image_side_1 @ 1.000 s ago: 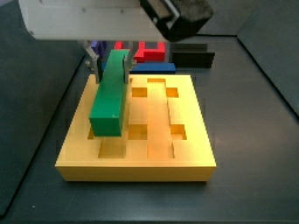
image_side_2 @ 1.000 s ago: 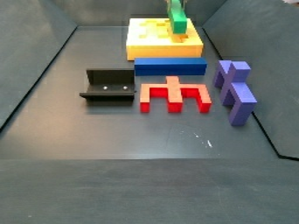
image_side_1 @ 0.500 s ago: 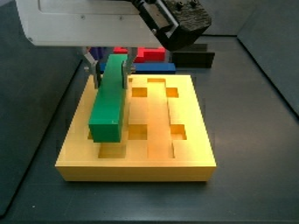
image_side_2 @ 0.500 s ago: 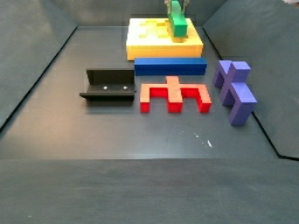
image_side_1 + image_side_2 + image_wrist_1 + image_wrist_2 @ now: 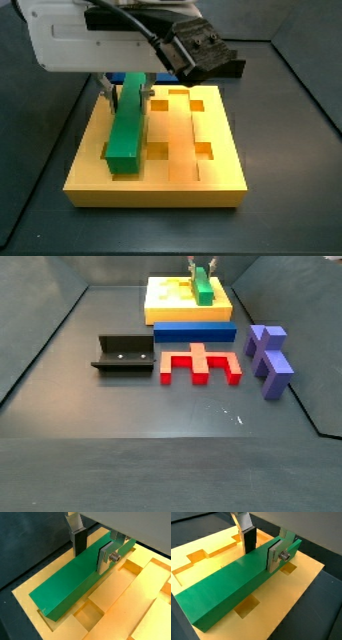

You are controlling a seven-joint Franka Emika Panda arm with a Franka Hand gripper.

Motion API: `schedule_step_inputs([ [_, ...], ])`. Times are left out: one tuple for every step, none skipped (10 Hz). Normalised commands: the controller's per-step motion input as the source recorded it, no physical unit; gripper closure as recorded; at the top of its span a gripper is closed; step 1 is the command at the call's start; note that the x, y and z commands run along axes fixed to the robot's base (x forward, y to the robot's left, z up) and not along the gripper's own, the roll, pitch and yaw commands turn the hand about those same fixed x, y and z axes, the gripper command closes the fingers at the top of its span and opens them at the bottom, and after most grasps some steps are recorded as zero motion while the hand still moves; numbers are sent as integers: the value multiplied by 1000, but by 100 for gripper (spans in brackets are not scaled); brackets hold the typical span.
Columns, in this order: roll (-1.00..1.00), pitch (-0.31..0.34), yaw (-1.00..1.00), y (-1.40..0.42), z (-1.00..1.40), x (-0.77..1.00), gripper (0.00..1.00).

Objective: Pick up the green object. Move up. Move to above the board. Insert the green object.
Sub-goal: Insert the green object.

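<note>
Gripper (image 5: 93, 549) clamped across green object (image 5: 77, 579), plates flat on both sides | bar now lower than a second ago, along board (image 5: 221, 170) groove, far end still raised | insertion underway, not yet seated

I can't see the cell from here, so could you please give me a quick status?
Gripper over the board, jaws shut on the green object. Bar low along the board's groove, not released. Nothing in the way.

Claw (image 5: 123, 92) and green object (image 5: 127, 125) over the board's (image 5: 221, 185) groove; red block (image 5: 199, 364) well apart.
</note>
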Motion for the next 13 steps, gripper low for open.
schedule_step_inputs([
  [144,-119,0,-169,-260,-77,100],
  [30,-124,0,-240,-214,0,100],
  [0,-126,0,-169,-234,0,100],
  [0,-130,0,-114,-277,0,100],
  [0,-144,0,-94,-306,0,100],
  [17,-153,0,0,-420,197,100],
  [107,-96,0,143,-343,183,100],
  [104,-84,0,186,-300,134,100],
  [127,-76,0,180,-286,111,100],
  [96,-86,0,-3,-251,0,100],
  [71,-67,0,-231,-200,0,100],
  [30,-43,0,-271,-157,23,100],
  [14,-34,0,-314,-157,69,100],
])
